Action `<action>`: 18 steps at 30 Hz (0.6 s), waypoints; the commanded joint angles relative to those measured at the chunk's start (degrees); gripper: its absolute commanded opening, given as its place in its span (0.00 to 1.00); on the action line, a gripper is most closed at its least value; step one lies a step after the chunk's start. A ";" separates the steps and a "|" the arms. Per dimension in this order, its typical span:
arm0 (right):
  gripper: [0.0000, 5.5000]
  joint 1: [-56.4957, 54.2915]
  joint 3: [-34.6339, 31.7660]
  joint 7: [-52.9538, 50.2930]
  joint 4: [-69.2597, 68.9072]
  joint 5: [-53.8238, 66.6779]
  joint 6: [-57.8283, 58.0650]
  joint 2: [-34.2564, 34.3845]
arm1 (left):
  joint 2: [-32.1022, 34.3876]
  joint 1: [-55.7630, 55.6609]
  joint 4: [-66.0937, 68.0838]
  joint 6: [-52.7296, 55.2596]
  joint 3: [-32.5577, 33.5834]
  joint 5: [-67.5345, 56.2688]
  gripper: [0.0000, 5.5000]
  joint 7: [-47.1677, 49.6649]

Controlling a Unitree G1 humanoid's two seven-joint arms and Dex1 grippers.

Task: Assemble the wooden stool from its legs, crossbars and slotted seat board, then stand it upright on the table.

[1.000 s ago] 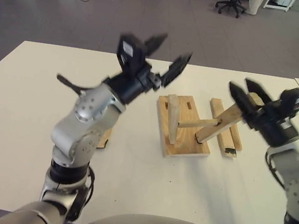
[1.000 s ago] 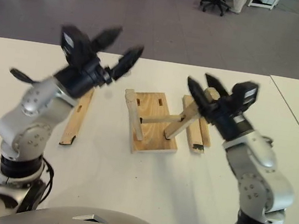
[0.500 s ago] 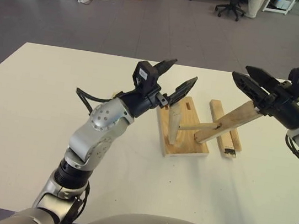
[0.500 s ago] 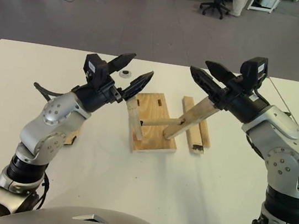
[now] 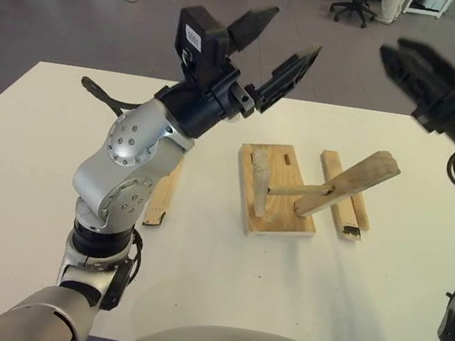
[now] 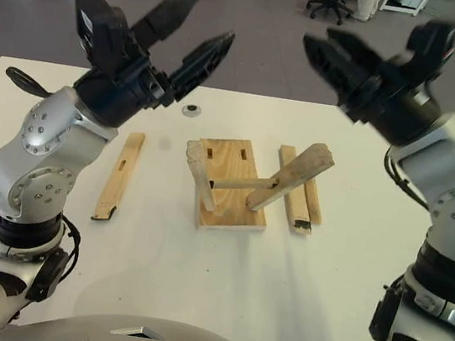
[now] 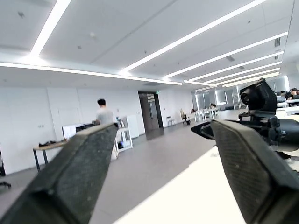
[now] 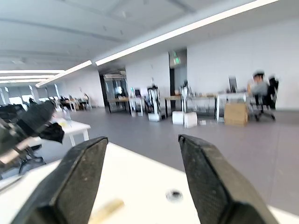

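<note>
Left pincer and right pincer are both partly open, empty, and raised above the counter. The seat board lies flat mid-counter, carrying two legs joined by a crossbar. One leg is tilted. A loose bar lies to the left of the board.

On the counter, two legs rise from the seat board. Two bars lie just right of it, and a slotted bar lies well left.
</note>
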 commanded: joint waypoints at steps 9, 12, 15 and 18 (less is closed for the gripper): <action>0.51 6.42 -2.98 2.77 4.31 0.30 -7.05 6.05 | 4.87 10.45 10.72 -12.40 -0.15 6.01 0.67 -5.62; 0.51 1.83 -4.10 4.01 14.73 -4.00 -8.17 2.87 | 4.52 9.68 9.71 -9.62 11.42 -5.50 0.67 -4.31; 0.51 4.39 4.01 10.16 24.11 -16.17 -11.66 1.92 | 8.27 12.50 14.33 -9.57 17.10 -5.07 0.67 -6.40; 0.51 10.15 11.80 16.51 20.53 -20.48 -12.18 4.83 | 13.27 17.48 18.12 -11.00 14.24 2.01 0.67 -11.34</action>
